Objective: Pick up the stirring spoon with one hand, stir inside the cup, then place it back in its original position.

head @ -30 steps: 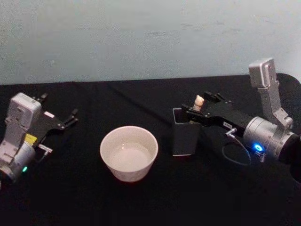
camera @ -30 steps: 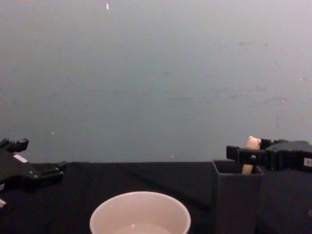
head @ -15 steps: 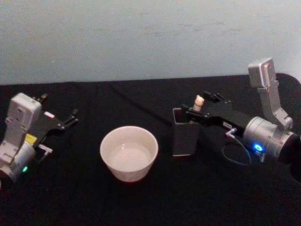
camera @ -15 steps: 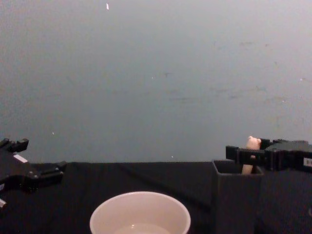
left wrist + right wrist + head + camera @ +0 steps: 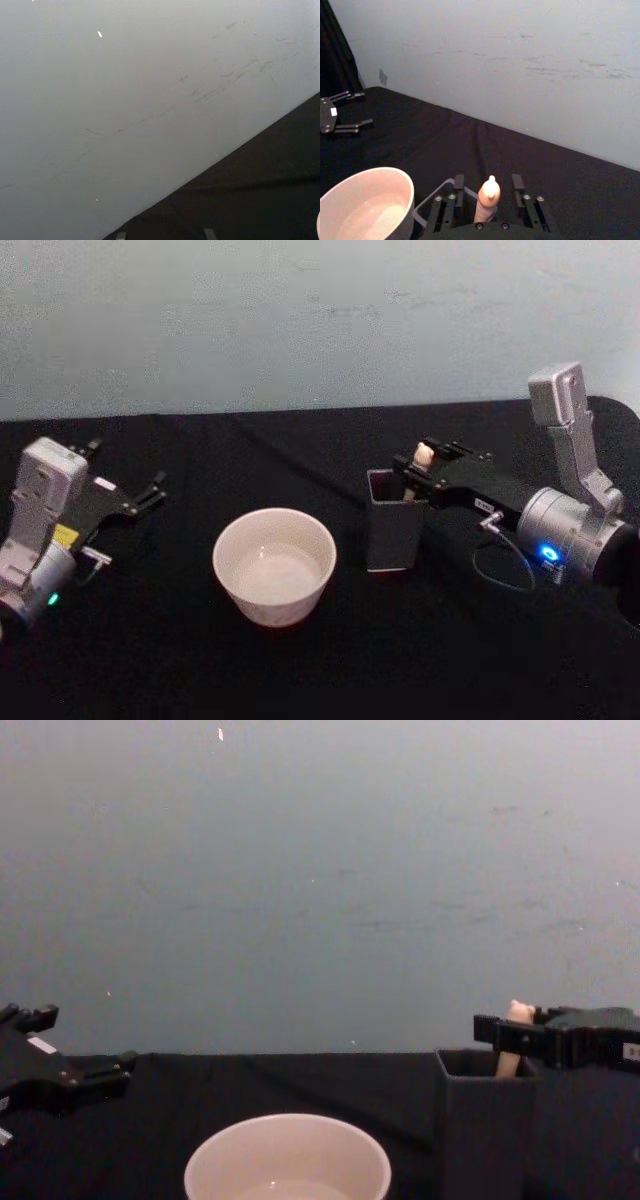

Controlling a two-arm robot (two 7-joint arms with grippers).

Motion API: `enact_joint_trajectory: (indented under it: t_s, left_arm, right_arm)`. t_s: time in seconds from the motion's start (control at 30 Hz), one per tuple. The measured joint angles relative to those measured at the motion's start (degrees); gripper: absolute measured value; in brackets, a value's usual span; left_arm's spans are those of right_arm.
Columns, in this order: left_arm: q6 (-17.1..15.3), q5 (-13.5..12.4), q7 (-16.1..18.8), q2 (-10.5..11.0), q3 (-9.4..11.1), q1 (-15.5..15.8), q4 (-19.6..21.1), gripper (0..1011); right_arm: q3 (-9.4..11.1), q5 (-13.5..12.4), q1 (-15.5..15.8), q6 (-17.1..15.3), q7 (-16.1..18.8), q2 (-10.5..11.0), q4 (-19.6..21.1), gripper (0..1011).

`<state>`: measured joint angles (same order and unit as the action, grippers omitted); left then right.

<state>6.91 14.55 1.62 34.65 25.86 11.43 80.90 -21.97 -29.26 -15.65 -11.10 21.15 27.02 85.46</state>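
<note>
Fingers of the right gripper [image 5: 427, 462] stand parted on either side of the spoon [image 5: 488, 197], not yet pinching it. They sit level with the beige handle just under its bear knob, the only part clear of the dark holder [image 5: 390, 530], right of centre in the head view. The cup [image 5: 270, 602] sits just left of the holder, so the carry looks short. The left gripper [image 5: 128, 468], fingers spread, rests idle at the left edge.

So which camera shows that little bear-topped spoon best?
The right wrist view: the spoon stands close up between the right hand's open fingers. Head view shows its pale top small above the grey holder; chest view shows it side-on; left wrist view faces the wall.
</note>
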Motion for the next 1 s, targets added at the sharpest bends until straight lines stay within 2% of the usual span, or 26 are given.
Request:
enact_joint_trajectory:
  t_s: [0.33, 0.43, 0.73, 1.0]
  left_arm:
    - [0.0, 0.0, 0.0, 0.0, 0.0, 0.0, 0.0, 1001]
    - [0.0, 0.0, 0.0, 0.0, 0.0, 0.0, 0.0, 1001]
    - [0.0, 0.0, 0.0, 0.0, 0.0, 0.0, 0.0, 1001]
    - [0.0, 0.0, 0.0, 0.0, 0.0, 0.0, 0.0, 1001]
  right_arm:
    - [0.0, -0.06, 0.03, 0.0, -0.05, 0.0, 0.0, 277]
    - [0.0, -0.07, 0.03, 0.01, -0.05, 0.0, 0.0, 215]
    - [0.17, -0.19, 0.19, -0.03, 0.15, -0.09, 0.19, 215]
    - [1.13, -1.18, 0.56, -0.43, 0.7, 0.12, 2.48, 214]
